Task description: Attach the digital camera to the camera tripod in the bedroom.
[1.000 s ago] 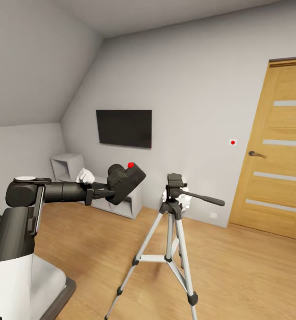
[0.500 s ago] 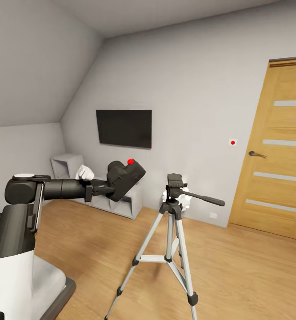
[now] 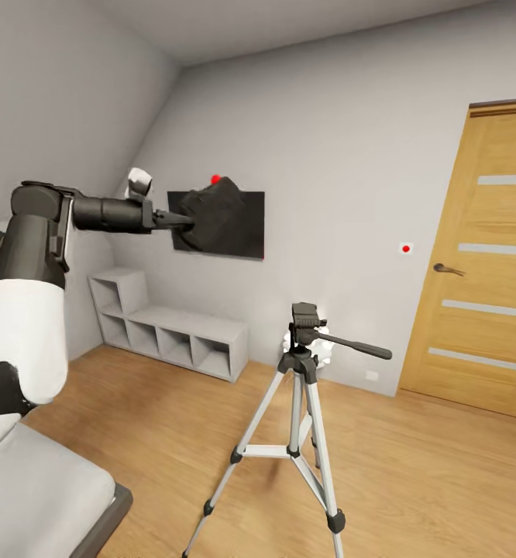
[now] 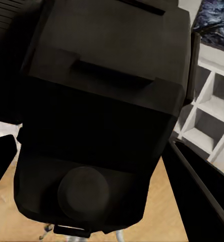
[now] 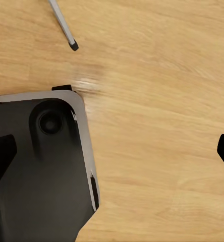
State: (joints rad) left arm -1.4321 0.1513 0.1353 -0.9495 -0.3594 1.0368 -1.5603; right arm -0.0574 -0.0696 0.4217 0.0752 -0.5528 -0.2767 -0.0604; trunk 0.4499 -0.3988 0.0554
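Bedroom wall behind; left jaws (image 3: 182, 220) hold matte-black digital camera (image 3: 215, 213) (red button up); right jaws wide.

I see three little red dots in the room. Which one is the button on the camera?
The highest one, atop the digital camera held in the left gripper. The others sit on the TV's corner and the wall.

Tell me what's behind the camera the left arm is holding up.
In the head view the wall TV hangs behind the digital camera, gripped by the left claw. The camera covers much of the screen's left half, so that part stays unseen. Grey wall surrounds the TV.
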